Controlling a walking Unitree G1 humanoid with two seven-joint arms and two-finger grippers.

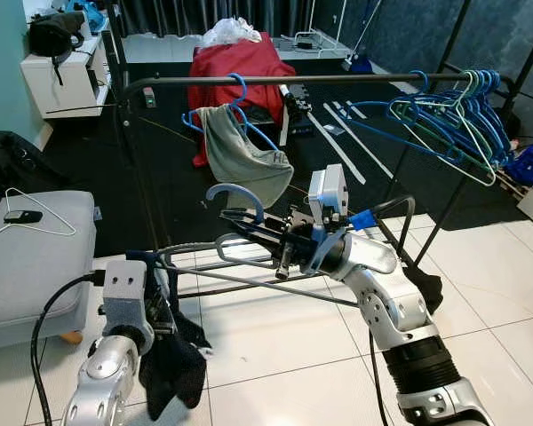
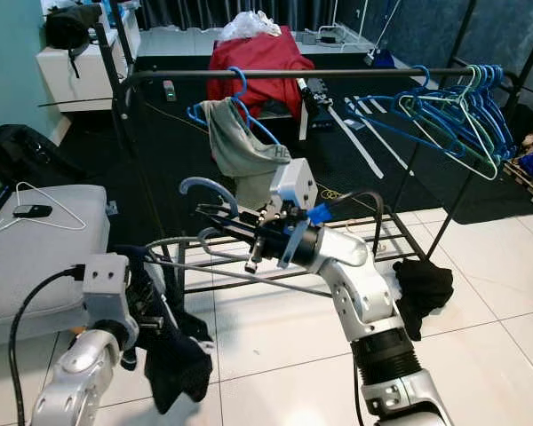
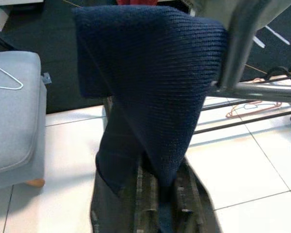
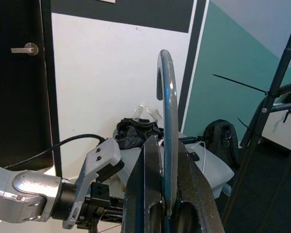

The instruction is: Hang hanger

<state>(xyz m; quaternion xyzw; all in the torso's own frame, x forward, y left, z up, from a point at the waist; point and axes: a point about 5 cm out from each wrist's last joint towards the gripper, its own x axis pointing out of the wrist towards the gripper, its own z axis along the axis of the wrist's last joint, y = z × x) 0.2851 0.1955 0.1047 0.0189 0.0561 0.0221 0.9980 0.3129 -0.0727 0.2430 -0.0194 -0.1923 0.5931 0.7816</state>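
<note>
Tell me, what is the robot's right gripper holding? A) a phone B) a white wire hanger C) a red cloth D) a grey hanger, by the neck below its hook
D: the right gripper is shut on the grey hanger, its hook rising between the fingers.

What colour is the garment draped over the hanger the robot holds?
Dark navy blue garment, a ribbed knit; clearest in the left wrist view.

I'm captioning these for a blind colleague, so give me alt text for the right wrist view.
The right hand is shut on the neck of a grey-blue hanger, whose hook curves up in front of a white wall. Beyond it, the left arm's silver wrist reaches in, near a grey seat and black rack poles.
</note>
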